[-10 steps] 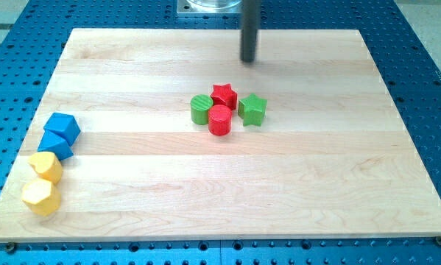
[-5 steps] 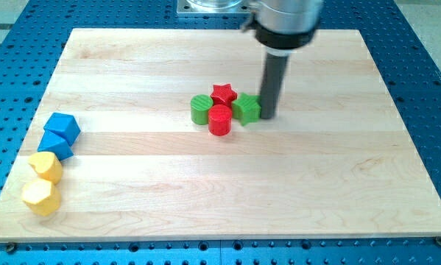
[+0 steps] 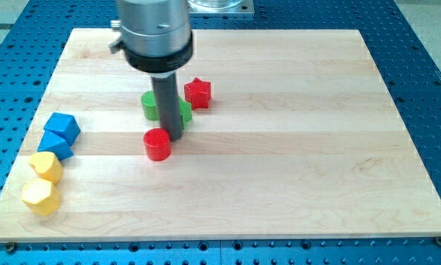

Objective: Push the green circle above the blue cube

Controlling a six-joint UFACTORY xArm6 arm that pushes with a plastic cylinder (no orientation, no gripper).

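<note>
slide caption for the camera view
My tip beside the red cylinder, with the green circle just behind the rod.

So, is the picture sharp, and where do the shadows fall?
Camera view: lighting is soft and even, with no strong glare on the board; blocks such as the red cylinder and the blue cube look sharp; my tip casts only a faint shadow; the rod hides part of the green blocks.
</note>
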